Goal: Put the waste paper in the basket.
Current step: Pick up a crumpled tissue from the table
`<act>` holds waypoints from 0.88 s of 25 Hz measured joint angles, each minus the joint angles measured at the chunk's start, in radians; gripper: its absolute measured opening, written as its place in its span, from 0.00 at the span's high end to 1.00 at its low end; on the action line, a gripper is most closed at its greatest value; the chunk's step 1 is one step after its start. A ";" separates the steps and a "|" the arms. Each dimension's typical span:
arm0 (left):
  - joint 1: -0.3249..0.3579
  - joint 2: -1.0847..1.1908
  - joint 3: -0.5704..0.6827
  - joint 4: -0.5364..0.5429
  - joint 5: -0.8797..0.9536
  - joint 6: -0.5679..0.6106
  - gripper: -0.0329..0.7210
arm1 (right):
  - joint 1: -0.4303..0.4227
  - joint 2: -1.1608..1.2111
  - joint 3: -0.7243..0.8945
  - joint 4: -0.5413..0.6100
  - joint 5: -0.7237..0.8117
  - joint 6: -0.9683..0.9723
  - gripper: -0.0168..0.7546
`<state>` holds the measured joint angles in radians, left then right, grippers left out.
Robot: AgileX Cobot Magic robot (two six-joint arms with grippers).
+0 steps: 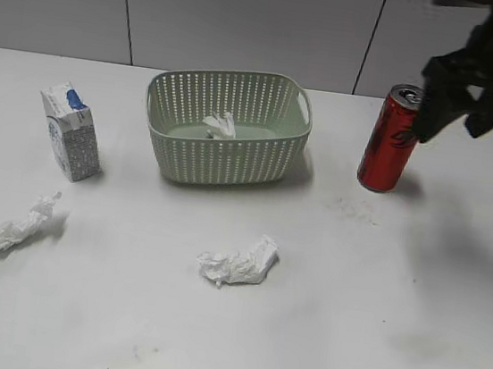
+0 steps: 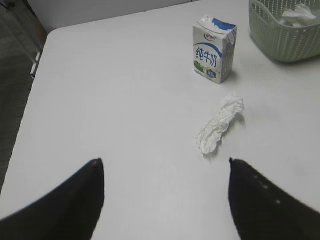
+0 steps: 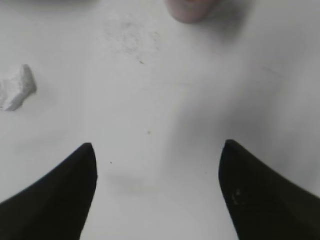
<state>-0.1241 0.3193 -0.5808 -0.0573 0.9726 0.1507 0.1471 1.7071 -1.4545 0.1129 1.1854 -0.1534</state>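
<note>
Exterior view shows the white table [image 1: 344, 341] carrying the pale green basket [image 1: 223, 159] at about 12 o'clock from the table's middle, with one wad of waste paper [image 1: 220, 125] already lying inside it on the floor of the basket. A second wad [image 1: 239, 263] sits on the table at about 6 o'clock from the basket, well apart from it. A third, elongated wad [image 1: 13, 228] lies toward 8 o'clock, near the left edge, just in front of an upright white-and-blue milk carton [image 1: 70, 131] that stands at 9 o'clock from the basket. A red drink can [image 1: 391, 139] stands upright at 3 o'clock from the basket. The right claw [image 1: 458, 107] hangs in the air at the upper right, beside the top of the can and partly overlapping it in this view; its fingers are spread and hold nothing. Right wrist view confirms this: both dark fingers [image 3: 55, 195] stand wide apart over bare table, with a wad at 10 o'clock. Left wrist view shows the left claw [image 2: 166, 200] also wide open and empty, above the table, with the elongated wad at 1 o'clock ahead of it, the carton beyond that, and the basket's corner at 1 o'clock.
</note>
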 joint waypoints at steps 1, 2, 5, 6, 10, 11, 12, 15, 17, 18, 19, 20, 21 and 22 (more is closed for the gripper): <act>0.000 0.061 -0.016 0.000 -0.021 0.005 0.20 | -0.027 -0.030 0.036 -0.001 -0.004 0.000 0.24; 0.000 0.112 -0.033 0.000 -0.043 0.016 0.20 | -0.046 -0.069 0.074 -0.005 -0.011 0.000 0.24; 0.000 0.310 -0.086 -0.010 -0.091 0.073 0.20 | -0.074 -0.192 0.190 -0.007 -0.051 0.000 0.24; 0.000 0.384 -0.103 -0.015 -0.099 0.096 0.20 | -0.074 -0.237 0.225 -0.005 -0.065 0.000 0.24; -0.007 0.662 -0.183 -0.025 -0.122 0.158 0.20 | -0.074 -0.419 0.389 0.010 -0.133 0.000 0.24; -0.017 0.731 -0.202 -0.024 -0.123 0.164 0.20 | -0.074 -0.458 0.431 0.011 -0.150 0.001 0.24; -0.032 0.786 -0.220 -0.021 -0.126 0.169 0.20 | -0.074 -0.505 0.473 0.012 -0.168 0.001 0.24; -0.098 0.964 -0.267 0.012 -0.132 0.188 0.20 | -0.074 -0.637 0.584 0.014 -0.204 0.003 0.24; -0.150 1.060 -0.287 0.057 -0.134 0.191 0.20 | -0.074 -0.736 0.648 0.015 -0.217 0.003 0.24; -0.176 1.109 -0.296 0.072 -0.136 0.191 0.20 | -0.074 -0.778 0.680 0.015 -0.220 0.005 0.24; -0.196 1.155 -0.302 0.083 -0.144 0.191 0.20 | -0.074 -0.820 0.705 0.015 -0.221 0.005 0.24; -0.208 1.192 -0.308 0.090 -0.157 0.193 0.20 | -0.074 -0.879 0.737 0.015 -0.221 0.005 0.24; -0.216 1.233 -0.310 0.090 -0.175 0.193 0.20 | -0.074 -0.931 0.759 0.015 -0.222 0.005 0.24; -0.219 1.269 -0.313 0.090 -0.192 0.193 0.20 | -0.074 -0.976 0.779 0.015 -0.222 0.005 0.24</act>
<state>-0.3435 1.5885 -0.8936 0.0326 0.7808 0.3433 0.0734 0.7316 -0.6752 0.1278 0.9633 -0.1480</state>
